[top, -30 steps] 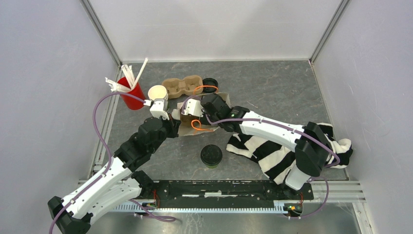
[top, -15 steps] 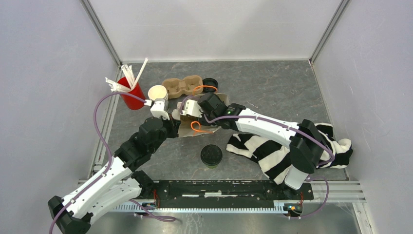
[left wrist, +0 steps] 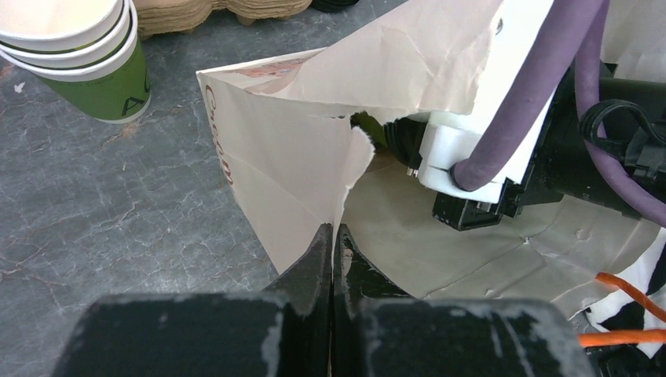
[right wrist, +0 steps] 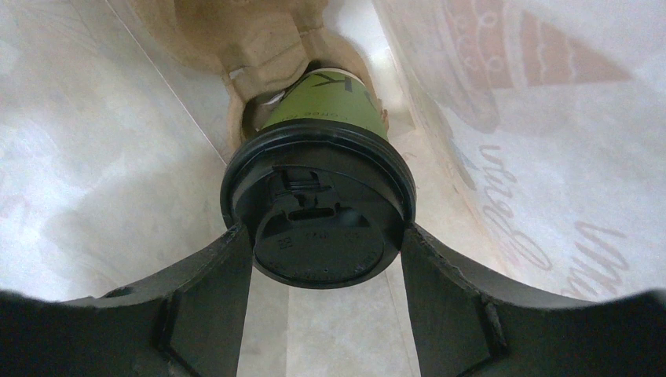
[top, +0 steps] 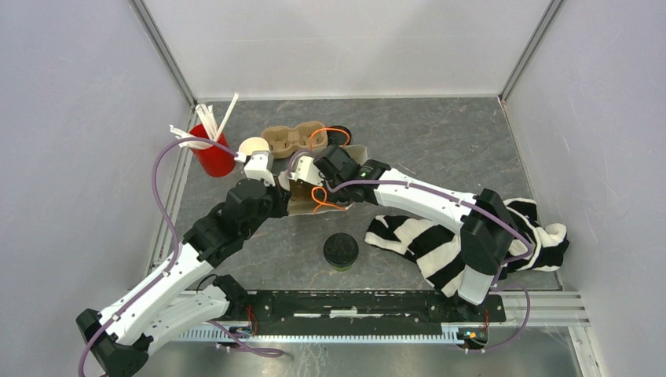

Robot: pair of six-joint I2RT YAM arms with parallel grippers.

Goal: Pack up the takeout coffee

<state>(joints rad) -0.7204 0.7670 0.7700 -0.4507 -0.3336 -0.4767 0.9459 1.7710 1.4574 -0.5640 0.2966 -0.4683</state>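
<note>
Step in hand: bagging of the first lidded cup [right wrist: 318, 212], clasped at the lid rim by the right tool [right wrist: 323, 236], deep inside the paper bag [left wrist: 275, 157] above a moulded-pulp insert [right wrist: 259, 39]. Left tool [left wrist: 332, 236] pinched flat on the bag's torn edge. Second lidded cup [top: 341, 250] upright on the counter [top: 440, 141], well apart from the bag. Next, by judgement: seating, release, then straight withdrawal clear of the paper. Legible: cursive "Cream" on the bag; cup print too small.

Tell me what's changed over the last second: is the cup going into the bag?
The right gripper, holding a lidded green cup, has pushed leftward, deeper into the paper bag. The left gripper, pinching the bag's edge, barely moved. The other lidded cup, red cup and carrier stayed put.
</note>
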